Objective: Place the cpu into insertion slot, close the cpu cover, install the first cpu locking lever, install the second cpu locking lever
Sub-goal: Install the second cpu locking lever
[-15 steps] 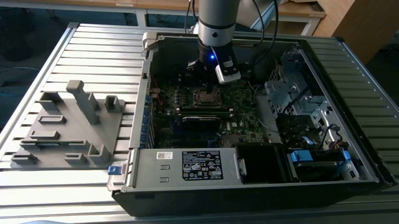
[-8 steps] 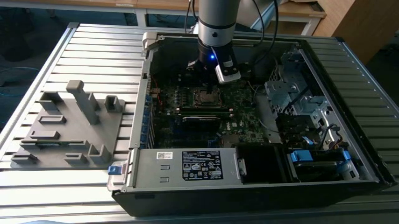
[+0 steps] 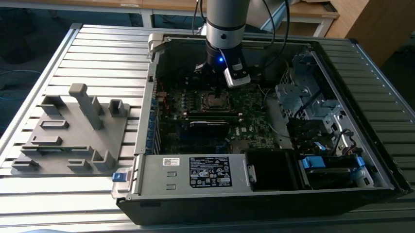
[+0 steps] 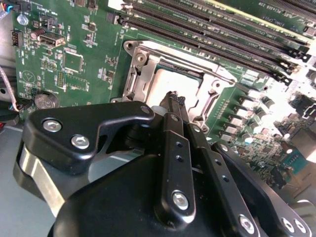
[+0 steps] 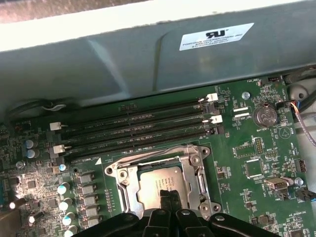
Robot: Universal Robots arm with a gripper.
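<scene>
The cpu (image 5: 157, 183) lies flat in the insertion slot (image 3: 214, 100) on the green board, its dull silver top showing. The cpu cover (image 5: 195, 174) lies down around it, with the chip visible through its window (image 4: 173, 79). A thin wire lever (image 5: 148, 156) runs along the socket side nearest the memory slots; I cannot tell whether it is latched. My gripper (image 5: 168, 193) hangs just above the chip, fingers shut together with nothing between them. In the second wrist view the gripper (image 4: 176, 98) points at the socket's edge. The arm (image 3: 225, 43) stands over the case's far half.
Long black memory slots (image 5: 138, 129) lie beside the socket, against the case wall (image 5: 148, 64). A coin battery (image 5: 265, 116) sits on the board. The labelled grey power supply box (image 3: 194, 172) fills the case's near side. A drive cage (image 3: 304, 97) sits inside the case, and a grey fixture (image 3: 77, 131) stands beside the case.
</scene>
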